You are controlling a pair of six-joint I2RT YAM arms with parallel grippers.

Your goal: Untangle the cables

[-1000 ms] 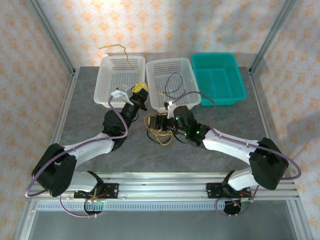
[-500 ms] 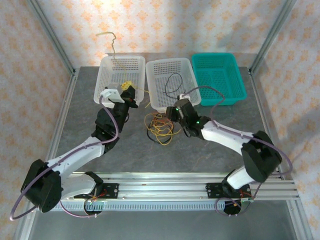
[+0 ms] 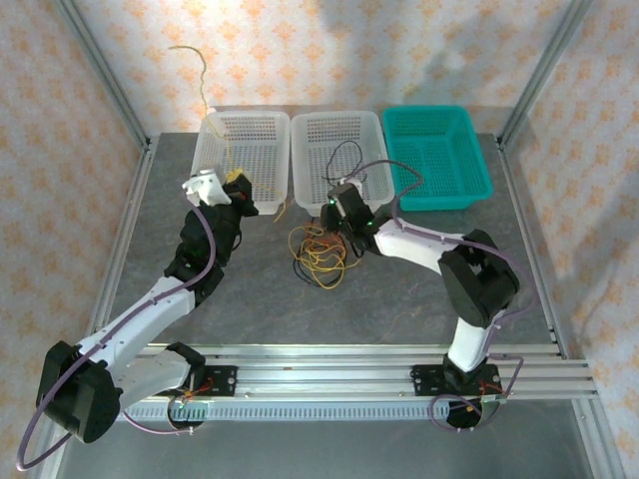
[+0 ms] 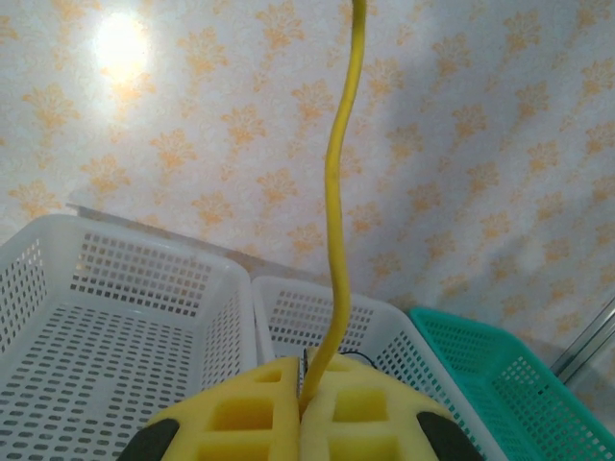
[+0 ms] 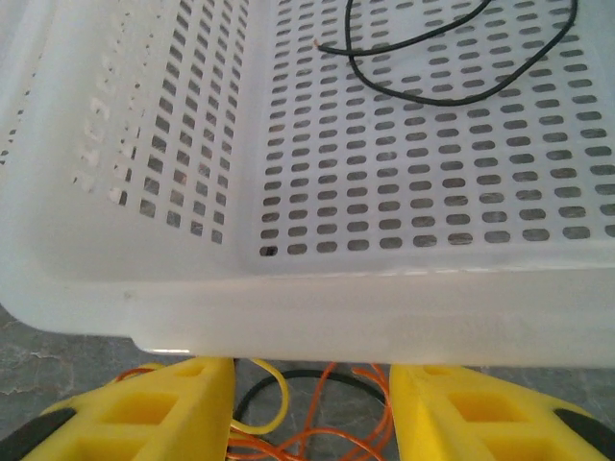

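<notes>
The task is judged partly done: one thin black cable [image 5: 432, 102] is already laid in the middle white perforated plastic basket [image 3: 337, 118]. One thin yellow cable [image 4: 336, 211] is pinched in the closed left gripper [image 4: 303, 384], by the left white perforated basket [image 3: 245, 116]. A knot of orange, yellow and black strands [image 3: 319, 249] is left on the grey table [image 3: 270, 299], under the spread, empty right gripper [image 5: 312, 394]. Three baskets are counted, the third a teal plastic basket [image 3: 436, 110]; the knot's strands cannot be counted
</notes>
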